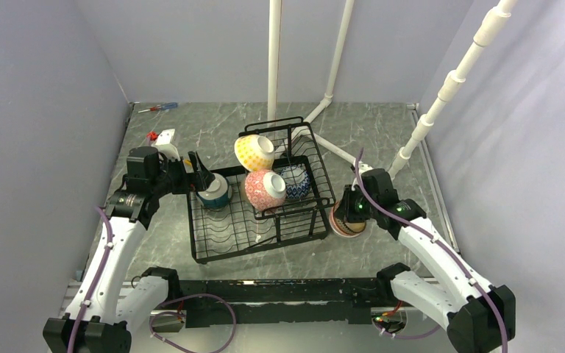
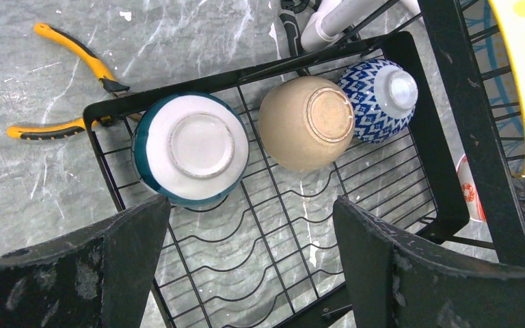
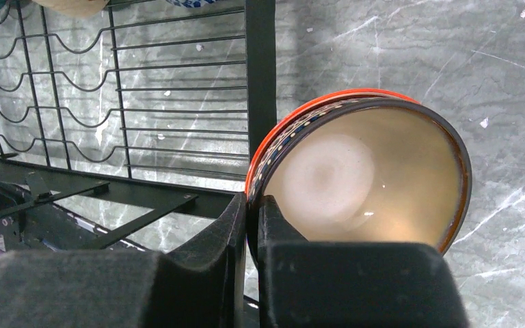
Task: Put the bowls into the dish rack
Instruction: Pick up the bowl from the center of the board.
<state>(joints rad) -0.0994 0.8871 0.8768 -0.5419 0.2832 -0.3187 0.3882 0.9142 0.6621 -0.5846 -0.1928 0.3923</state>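
Observation:
The black wire dish rack [image 1: 228,229] stands mid-table. A yellow dotted bowl [image 1: 254,151] and a pink-red patterned bowl [image 1: 265,190] lean on its upper basket. A teal bowl [image 2: 191,147], a tan bowl [image 2: 306,123] and a blue-white zigzag bowl [image 2: 379,99] lie upside down in the base tray. My left gripper [image 2: 249,260] is open and empty, well above the tray beside the teal bowl. My right gripper [image 3: 253,212] is shut on the rim of a dark-rimmed bowl with a beige inside [image 3: 362,178], which is tilted beside the rack's right front corner [image 1: 347,224].
Yellow-handled pliers [image 2: 61,82] lie on the table left of the rack. A screwdriver [image 1: 158,107] lies at the far left. White pipes [image 1: 274,59] rise behind the rack and at the right [image 1: 449,88]. Grey walls close in both sides.

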